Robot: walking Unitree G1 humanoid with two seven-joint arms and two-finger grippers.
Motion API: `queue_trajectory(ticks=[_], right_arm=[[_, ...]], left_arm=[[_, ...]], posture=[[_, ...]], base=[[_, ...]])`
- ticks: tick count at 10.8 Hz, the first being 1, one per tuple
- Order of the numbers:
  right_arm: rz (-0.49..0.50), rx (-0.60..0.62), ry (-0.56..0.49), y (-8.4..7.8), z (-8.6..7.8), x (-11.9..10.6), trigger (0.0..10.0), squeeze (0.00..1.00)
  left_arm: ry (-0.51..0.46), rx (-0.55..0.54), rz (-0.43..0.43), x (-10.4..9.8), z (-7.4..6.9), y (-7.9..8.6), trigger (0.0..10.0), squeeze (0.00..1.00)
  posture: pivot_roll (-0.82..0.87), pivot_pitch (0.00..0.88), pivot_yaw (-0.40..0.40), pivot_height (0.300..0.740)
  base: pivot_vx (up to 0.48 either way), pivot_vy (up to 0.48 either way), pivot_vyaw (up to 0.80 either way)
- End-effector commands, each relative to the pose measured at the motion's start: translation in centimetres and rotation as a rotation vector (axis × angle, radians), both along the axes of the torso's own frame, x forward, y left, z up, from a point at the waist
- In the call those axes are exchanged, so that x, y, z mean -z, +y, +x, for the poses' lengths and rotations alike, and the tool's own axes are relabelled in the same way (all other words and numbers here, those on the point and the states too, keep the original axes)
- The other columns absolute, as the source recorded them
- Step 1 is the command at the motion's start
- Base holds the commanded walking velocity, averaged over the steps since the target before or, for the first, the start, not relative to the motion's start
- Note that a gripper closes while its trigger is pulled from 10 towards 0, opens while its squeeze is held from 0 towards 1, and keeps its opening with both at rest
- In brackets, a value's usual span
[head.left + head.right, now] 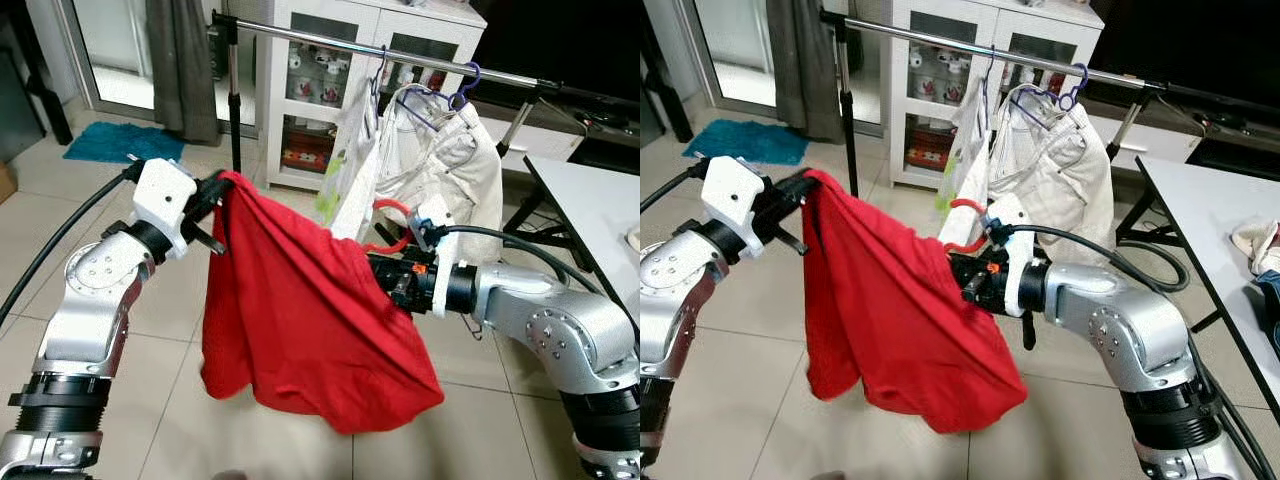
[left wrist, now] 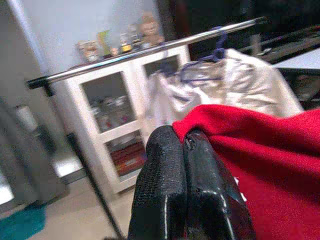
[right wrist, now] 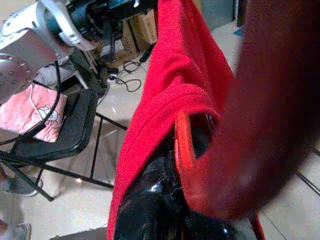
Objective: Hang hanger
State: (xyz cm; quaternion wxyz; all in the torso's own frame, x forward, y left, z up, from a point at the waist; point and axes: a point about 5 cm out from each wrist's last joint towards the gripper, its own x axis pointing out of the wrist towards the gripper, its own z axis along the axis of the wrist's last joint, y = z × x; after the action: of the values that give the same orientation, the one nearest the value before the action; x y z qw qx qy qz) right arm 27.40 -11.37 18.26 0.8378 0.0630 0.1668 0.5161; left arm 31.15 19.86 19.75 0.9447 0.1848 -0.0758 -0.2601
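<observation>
Red shirt (image 1: pixel 300 310) pinched closed by left gripper (image 1: pixel 215 195); right gripper (image 1: pixel 385 272) gripped red hanger (image 1: pixel 392 222) inside. Cloth might slip off hanger before rail (image 1: pixel 400 50).

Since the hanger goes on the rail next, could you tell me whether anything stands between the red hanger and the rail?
The rail is bare left of the white garments. The red hanger sits low beside them in the right gripper, so a leftward lift looks unobstructed.

Head eyes look down at the red cloth (image 1: pixel 300 320); wrist cameras press close.
</observation>
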Motion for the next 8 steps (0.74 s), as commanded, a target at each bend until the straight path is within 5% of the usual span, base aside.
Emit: queue_trajectory(ticks=[1, 4, 8], right_arm=[[-0.012, 0.01, -0.013, -0.1, 0.1, -0.1, 10.0, 0.0], [-0.167, 0.028, 0.053, -0.9, -0.1, 2.2, 10.0, 0.0], [-0.19, 0.118, 0.072, -1.8, 0.5, 2.9, 10.0, 0.0]], left_arm=[[-0.027, 0.093, -0.01, -0.6, -0.5, -1.6, 0.0, 0.0], [-0.182, -0.042, -0.051, -3.4, 0.4, -0.2, 0.0, 0.0], [-0.326, -0.211, -0.078, -5.4, 0.2, 2.3, 0.0, 0.0]], posture=[[0.07, 0.0, -0.136, 0.74], [0.07, 0.0, -0.136, 0.74], [0.07, 0.0, -0.136, 0.74]], base=[[0.0, 0.0, 0.0], [0.0, 0.0, 0.0], [0.0, 0.0, 0.0]])
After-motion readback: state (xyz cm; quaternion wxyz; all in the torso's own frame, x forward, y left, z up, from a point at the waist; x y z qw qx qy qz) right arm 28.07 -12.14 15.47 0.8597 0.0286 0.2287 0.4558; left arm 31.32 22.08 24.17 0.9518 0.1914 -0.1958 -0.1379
